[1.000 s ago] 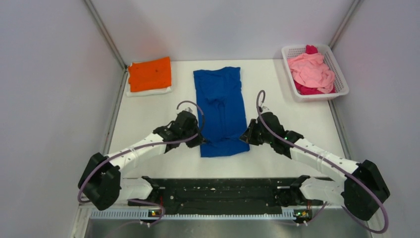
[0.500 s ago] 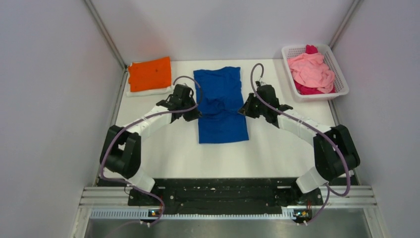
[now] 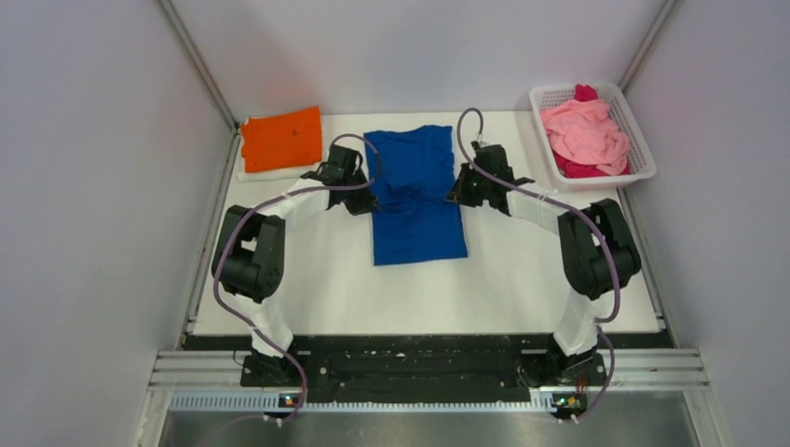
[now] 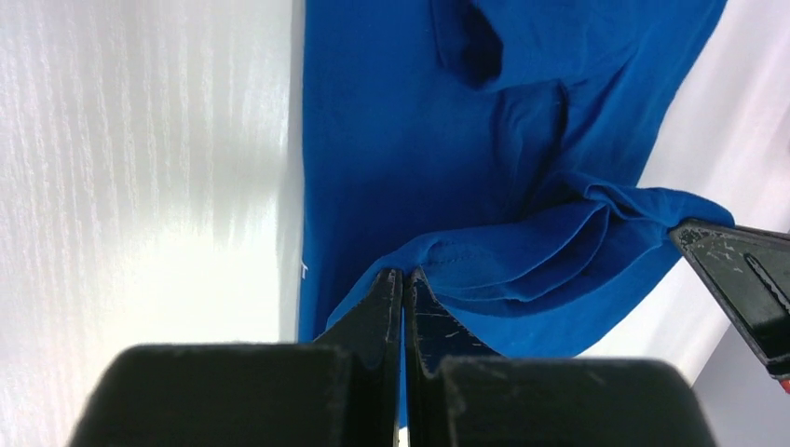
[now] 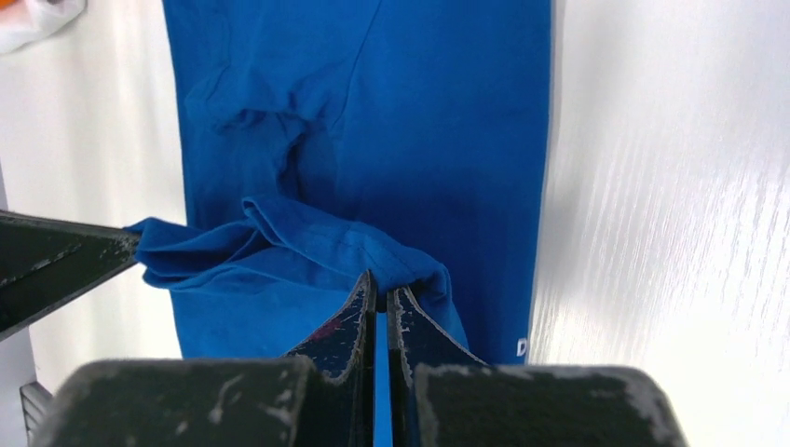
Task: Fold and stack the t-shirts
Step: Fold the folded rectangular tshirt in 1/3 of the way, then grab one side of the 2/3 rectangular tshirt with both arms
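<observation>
Left gripper (image 4: 403,279) is clamped on 1 corner of the blue t-shirt (image 3: 419,233) hem and right gripper (image 5: 379,284) on the other, holding the hem raised over the shirt's middle. The shirt lies mid-table (image 3: 522,279), between a folded orange t-shirt (image 3: 281,138) and a basket (image 3: 643,149) of pink t-shirts (image 3: 585,130).

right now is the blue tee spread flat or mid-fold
Mid-fold. Both arms' jaws pinch an edge of the blue tee, held raised and bunched over its middle; the far part lies flat.
</observation>
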